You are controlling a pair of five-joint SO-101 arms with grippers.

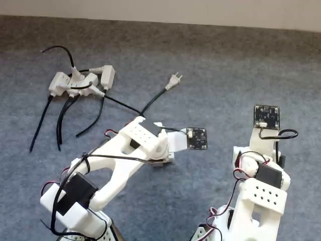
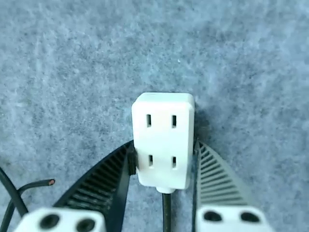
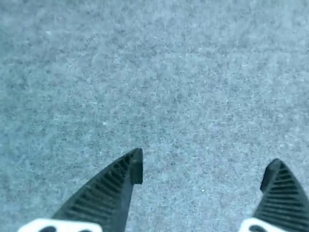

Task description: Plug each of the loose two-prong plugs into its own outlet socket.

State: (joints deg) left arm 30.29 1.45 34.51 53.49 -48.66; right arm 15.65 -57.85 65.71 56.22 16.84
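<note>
So far the job looks only partly done, as far as these views let me judge. At the far left a cluster of white sockets and plugs (image 1: 80, 83) lies bunched together, black cords trailing toward the near side. Several plugs there seem to be seated, though I cannot tell which prongs are fully home. One loose plug (image 1: 174, 79) lies in the open further right, well apart from that cluster. Its two prongs are bare and point to the far right, and its cord runs back toward the left arm.

The left claw (image 2: 164, 145) is closed snugly on a white socket block (image 2: 163, 137). One ribbed finger presses each side of the block and a dark cord leaves its near end. Both pairs of slots on its face are empty, so this block has no plug yet. My reading is that the loose plug must yet be brought to a free socket, probably this one.

The right claw (image 3: 206, 158) hangs fully open over bare cover at the right, holding nothing and touching nothing.

Beside the left claw lies a cut cord end (image 2: 48, 182) with a bare copper tip.

Everything rests on a worktop (image 1: 225, 60) covered in grey, slightly mottled felt or short carpet. Along its far edge runs a pale strip (image 1: 200, 10), wall or floor, I cannot say which.
</note>
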